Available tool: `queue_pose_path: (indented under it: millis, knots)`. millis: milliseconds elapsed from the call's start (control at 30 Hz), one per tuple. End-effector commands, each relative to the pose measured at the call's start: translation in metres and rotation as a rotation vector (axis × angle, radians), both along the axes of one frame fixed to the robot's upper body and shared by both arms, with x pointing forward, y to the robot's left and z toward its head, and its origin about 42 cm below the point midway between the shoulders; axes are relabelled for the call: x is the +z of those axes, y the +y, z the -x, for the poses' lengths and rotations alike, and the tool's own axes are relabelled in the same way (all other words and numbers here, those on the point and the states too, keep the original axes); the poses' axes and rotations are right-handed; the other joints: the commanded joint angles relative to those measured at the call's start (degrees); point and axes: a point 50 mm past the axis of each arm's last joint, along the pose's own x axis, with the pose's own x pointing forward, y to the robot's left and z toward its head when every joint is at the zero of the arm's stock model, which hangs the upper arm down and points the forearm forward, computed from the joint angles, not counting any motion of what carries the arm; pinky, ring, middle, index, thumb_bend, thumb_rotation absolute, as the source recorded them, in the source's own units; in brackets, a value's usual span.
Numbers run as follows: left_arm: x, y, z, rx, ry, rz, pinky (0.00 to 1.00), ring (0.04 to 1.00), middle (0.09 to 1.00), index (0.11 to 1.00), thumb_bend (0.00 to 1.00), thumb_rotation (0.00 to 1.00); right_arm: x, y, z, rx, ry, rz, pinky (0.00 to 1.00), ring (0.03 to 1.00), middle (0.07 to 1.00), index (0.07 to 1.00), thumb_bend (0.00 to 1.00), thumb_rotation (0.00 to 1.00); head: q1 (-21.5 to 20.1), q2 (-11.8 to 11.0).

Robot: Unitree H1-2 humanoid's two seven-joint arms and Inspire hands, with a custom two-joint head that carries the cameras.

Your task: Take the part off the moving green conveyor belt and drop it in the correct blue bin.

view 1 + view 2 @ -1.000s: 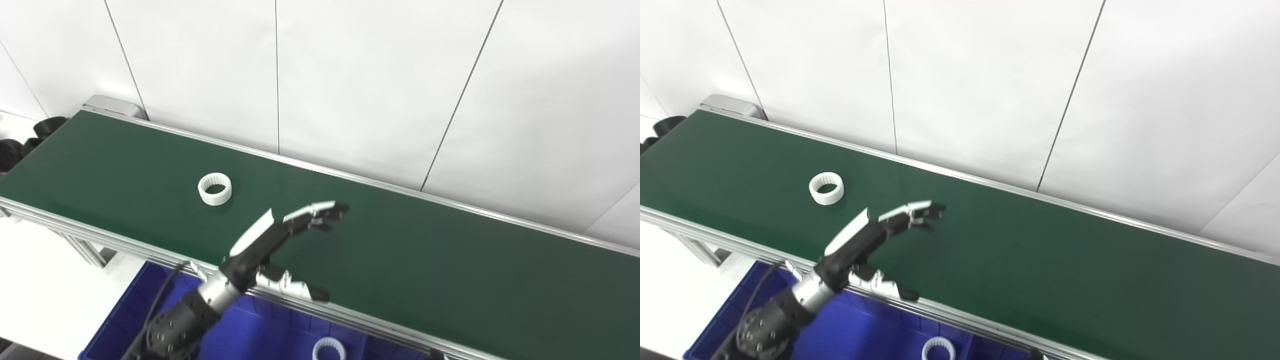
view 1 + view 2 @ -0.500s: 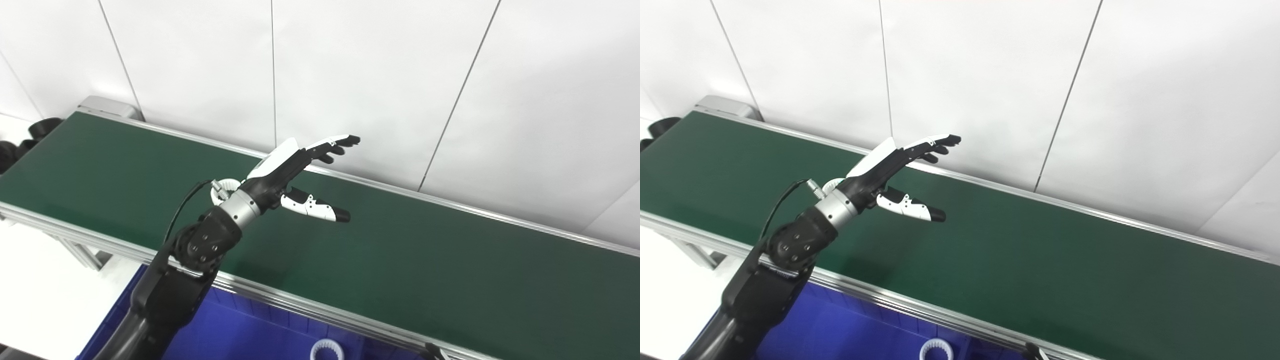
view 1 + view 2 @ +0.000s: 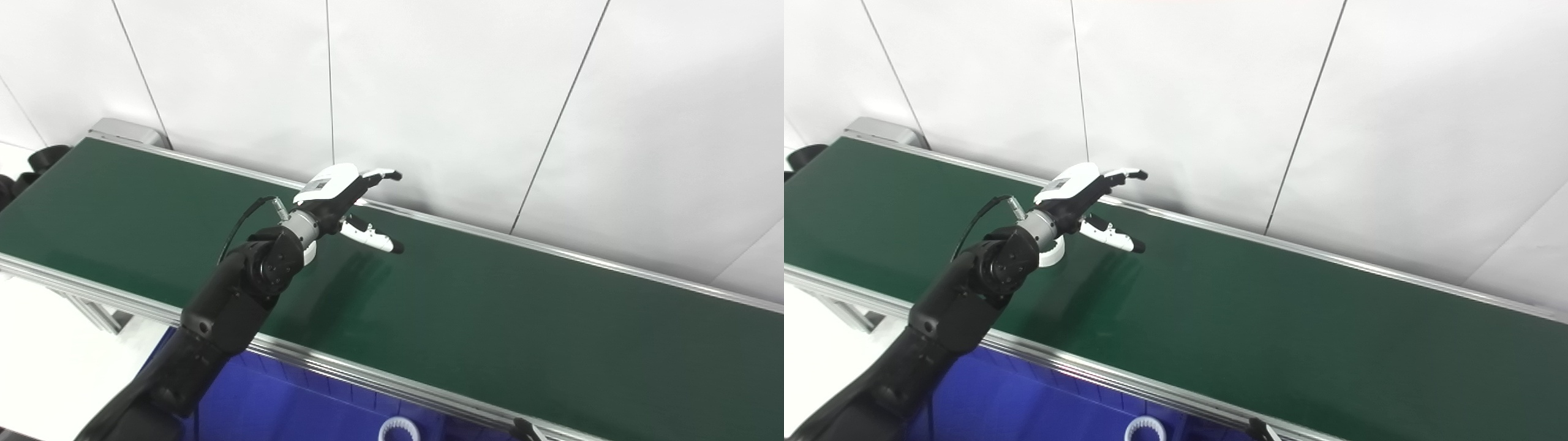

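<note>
Mostly hidden, your part: a white ring [image 3: 1053, 254] lying on the green belt [image 3: 1274, 331], only a sliver showing behind the left wrist. Left hand [image 3: 1087, 202]: raised above the belt beyond the ring, fingers [image 3: 1127, 174] and thumb spread, holding nothing. Blue bin [image 3: 294, 407]: below the belt's near rail, cut off by the bottom edge, with a second ring [image 3: 398, 430] inside, partly cropped.

White panelled wall [image 3: 465, 92] with thin dark seams, with a soft shadow right of the left hand's fingers.
</note>
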Motion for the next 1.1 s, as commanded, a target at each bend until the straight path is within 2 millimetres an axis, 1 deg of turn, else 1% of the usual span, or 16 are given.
queue_pose_path:
  millis: [0,33,133,267,300,400,533,667,800,867,933,967,1033,1067]
  knots:
    - [0.020,0.007,-0.014,0.013,-0.081,-0.059,0.88,0.909,0.931,0.891,0.88,0.46,0.009,0.001,-0.003,0.002,-0.074,-0.040,0.58,0.741,0.788,0.828,0.79,0.42,0.0,0.0]
    - [0.017,0.009,-0.016,0.016,-0.073,-0.085,0.88,0.909,0.932,0.891,0.88,0.46,0.010,0.001,-0.003,0.001,-0.074,-0.042,0.58,0.741,0.788,0.827,0.79,0.42,0.1,0.1]
    - [0.012,0.013,-0.017,0.020,-0.058,-0.139,0.93,0.927,0.941,0.896,0.89,0.46,0.010,0.001,-0.002,0.001,-0.074,-0.044,0.58,0.742,0.787,0.830,0.79,0.42,0.1,0.1]
    - [0.003,0.020,-0.017,0.027,-0.027,-0.192,0.98,0.954,0.963,0.903,0.90,0.42,0.010,0.001,-0.002,0.001,-0.074,-0.048,0.59,0.742,0.785,0.834,0.79,0.43,0.2,0.3]
    - [0.001,0.021,-0.016,0.027,-0.014,-0.214,0.99,0.966,0.973,0.908,0.91,0.43,0.011,0.001,-0.002,0.004,-0.073,-0.049,0.59,0.744,0.786,0.836,0.79,0.43,0.2,0.4]
    - [-0.004,0.025,-0.014,0.030,0.015,-0.258,1.00,0.985,0.989,0.911,0.93,0.43,0.011,0.000,-0.002,0.005,-0.073,-0.052,0.59,0.743,0.787,0.835,0.79,0.42,0.2,0.6]
    - [-0.008,0.028,-0.005,0.027,0.041,-0.272,1.00,1.000,0.997,0.906,0.96,0.42,0.011,0.000,-0.003,0.001,-0.075,-0.055,0.59,0.741,0.788,0.830,0.79,0.42,0.1,0.7]
    - [-0.011,0.030,0.002,0.013,0.068,-0.286,1.00,1.000,0.993,0.902,0.97,0.40,0.011,0.000,-0.003,0.002,-0.074,-0.056,0.58,0.737,0.784,0.830,0.79,0.43,0.2,0.7]
    - [-0.009,0.030,0.007,-0.002,0.117,-0.317,1.00,1.000,0.994,0.913,0.95,0.40,0.011,-0.001,-0.004,0.003,-0.073,-0.055,0.60,0.739,0.788,0.831,0.79,0.42,0.2,0.8]
    - [-0.009,0.029,0.008,-0.006,0.138,-0.329,1.00,0.998,0.988,0.912,0.93,0.38,0.010,-0.001,-0.004,0.003,-0.075,-0.051,0.60,0.738,0.789,0.834,0.79,0.42,0.1,0.8]
    - [-0.009,0.029,0.008,-0.006,0.155,-0.329,1.00,0.982,0.976,0.899,0.91,0.32,0.010,-0.001,-0.004,0.003,-0.078,-0.047,0.60,0.736,0.787,0.833,0.79,0.43,0.1,0.8]
    - [-0.010,0.029,0.008,-0.004,0.163,-0.323,1.00,0.980,0.974,0.897,0.90,0.31,0.010,-0.001,-0.004,0.002,-0.078,-0.048,0.60,0.735,0.787,0.832,0.79,0.43,0.1,0.8]
    - [-0.013,0.030,0.008,0.005,0.176,-0.315,0.95,0.940,0.949,0.876,0.88,0.22,0.010,-0.001,-0.004,0.000,-0.076,-0.053,0.60,0.734,0.784,0.829,0.80,0.42,0.1,0.9]
    - [-0.014,0.029,0.008,0.010,0.182,-0.310,0.89,0.908,0.929,0.864,0.87,0.18,0.010,-0.001,-0.004,-0.001,-0.075,-0.055,0.60,0.735,0.783,0.828,0.80,0.42,0.2,1.0]
